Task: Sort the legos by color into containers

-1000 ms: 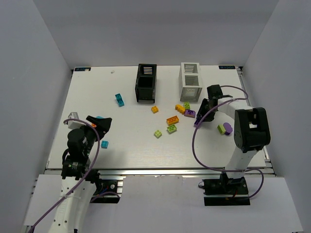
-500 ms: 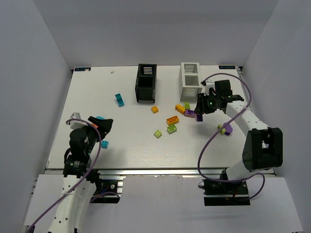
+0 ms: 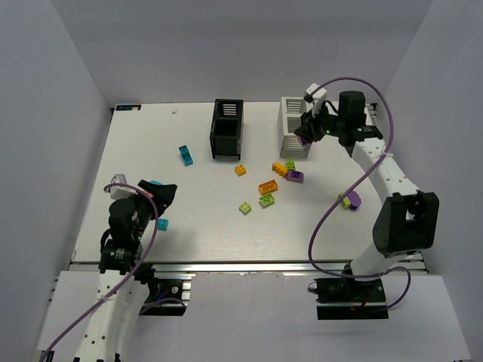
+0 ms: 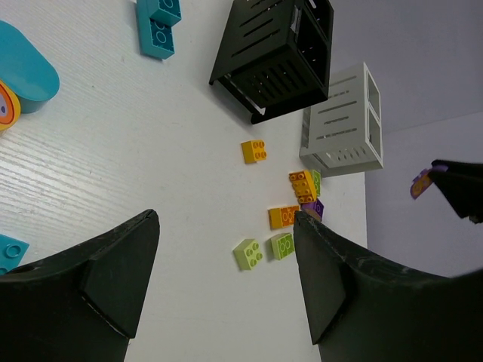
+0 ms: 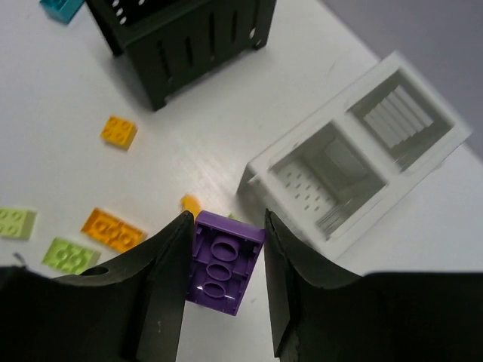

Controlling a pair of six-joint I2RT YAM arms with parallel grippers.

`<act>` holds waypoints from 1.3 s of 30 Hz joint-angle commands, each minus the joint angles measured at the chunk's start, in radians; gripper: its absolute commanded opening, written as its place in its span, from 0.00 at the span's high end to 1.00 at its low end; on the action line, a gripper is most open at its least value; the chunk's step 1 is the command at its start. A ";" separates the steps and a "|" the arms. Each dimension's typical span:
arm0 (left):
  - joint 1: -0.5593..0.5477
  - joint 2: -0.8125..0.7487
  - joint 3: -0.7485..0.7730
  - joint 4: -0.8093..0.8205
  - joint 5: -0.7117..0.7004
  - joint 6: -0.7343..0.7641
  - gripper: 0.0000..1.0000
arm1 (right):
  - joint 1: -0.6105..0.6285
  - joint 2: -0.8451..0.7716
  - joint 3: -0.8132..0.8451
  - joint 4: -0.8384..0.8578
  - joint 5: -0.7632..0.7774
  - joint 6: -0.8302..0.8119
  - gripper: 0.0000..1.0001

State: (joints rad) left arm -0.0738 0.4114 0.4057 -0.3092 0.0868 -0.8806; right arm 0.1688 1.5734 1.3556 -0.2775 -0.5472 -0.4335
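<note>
- The purple brick [image 5: 225, 265], glossy plastic with its hollow-tubed underside showing, is being pinched by the right gripper [image 5: 226, 240], its long axis running 12 to 6 o'clock.
- The white container [image 5: 290, 147], rigid, slatted and two-celled, is lying near, at about 1 o'clock.
- The left gripper [image 4: 223, 256] is being held spread and empty, well apart, over the matte tabletop [image 4: 151, 151].
</note>
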 commanded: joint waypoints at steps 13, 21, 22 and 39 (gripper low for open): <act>0.005 -0.042 -0.002 -0.041 -0.009 -0.023 0.19 | -0.002 0.396 0.378 0.563 0.098 0.136 1.00; 0.003 -0.051 -0.008 -0.057 -0.018 -0.038 0.19 | -0.005 0.545 0.481 0.650 0.173 0.153 1.00; 0.005 -0.052 -0.010 -0.057 -0.018 -0.040 0.19 | -0.005 0.551 0.484 0.655 0.177 0.153 1.00; 0.005 0.012 -0.015 0.007 0.004 -0.038 0.19 | -0.011 0.620 0.481 0.649 0.233 0.134 0.51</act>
State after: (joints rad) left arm -0.0738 0.4278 0.3916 -0.3279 0.0864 -0.9253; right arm 0.1661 2.1853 1.7935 0.3172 -0.3359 -0.2951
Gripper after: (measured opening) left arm 0.809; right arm 0.469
